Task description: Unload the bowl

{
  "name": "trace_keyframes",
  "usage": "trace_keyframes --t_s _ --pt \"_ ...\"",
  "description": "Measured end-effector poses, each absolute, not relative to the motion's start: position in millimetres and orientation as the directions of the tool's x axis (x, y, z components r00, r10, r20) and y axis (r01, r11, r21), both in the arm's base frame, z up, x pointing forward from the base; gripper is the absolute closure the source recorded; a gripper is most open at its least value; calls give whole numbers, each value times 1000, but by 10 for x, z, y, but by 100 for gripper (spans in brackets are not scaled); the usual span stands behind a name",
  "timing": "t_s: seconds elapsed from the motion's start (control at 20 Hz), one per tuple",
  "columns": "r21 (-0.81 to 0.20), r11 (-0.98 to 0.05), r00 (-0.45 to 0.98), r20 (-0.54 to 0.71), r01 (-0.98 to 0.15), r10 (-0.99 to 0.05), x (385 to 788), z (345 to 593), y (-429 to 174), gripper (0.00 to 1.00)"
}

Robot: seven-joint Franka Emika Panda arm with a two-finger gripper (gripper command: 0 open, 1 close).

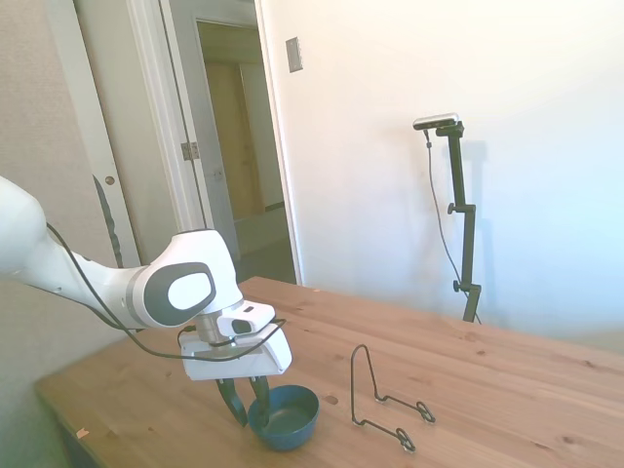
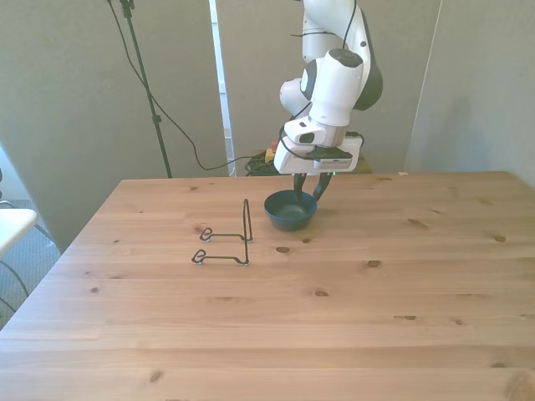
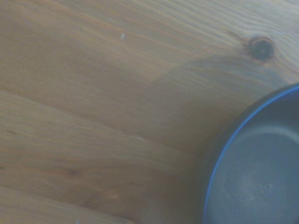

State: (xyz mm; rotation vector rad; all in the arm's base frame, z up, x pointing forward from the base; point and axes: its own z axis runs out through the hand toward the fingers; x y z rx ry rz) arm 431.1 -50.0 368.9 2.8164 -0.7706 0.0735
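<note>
One bowl (image 1: 285, 417) is sitting on the table (image 1: 507, 390) at the lower middle of the side view, well clear of the wire rack (image 1: 382, 400). Straddling its rim, the pincer (image 1: 248, 402) is spanning the wall with one finger inside and one outside. Glossy and rigid, the bowl is probably light but slippery and breakable, so a firm pinch on the rim is looking like the safest hold.

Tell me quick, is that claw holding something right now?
Gripper: its fingers straddle the rim of the small dark blue-teal glossy bowl on the wooden table; whether it grips cannot be told.
</note>
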Motion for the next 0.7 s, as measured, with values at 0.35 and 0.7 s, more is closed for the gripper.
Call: trace_keyframes --t_s 0.35,0.7 --pt "209 -712 742 194 -671 -642 4126 4097 -354 0" --pt "136 -710 712 298 -691 -635 3800 4646 -231 0"
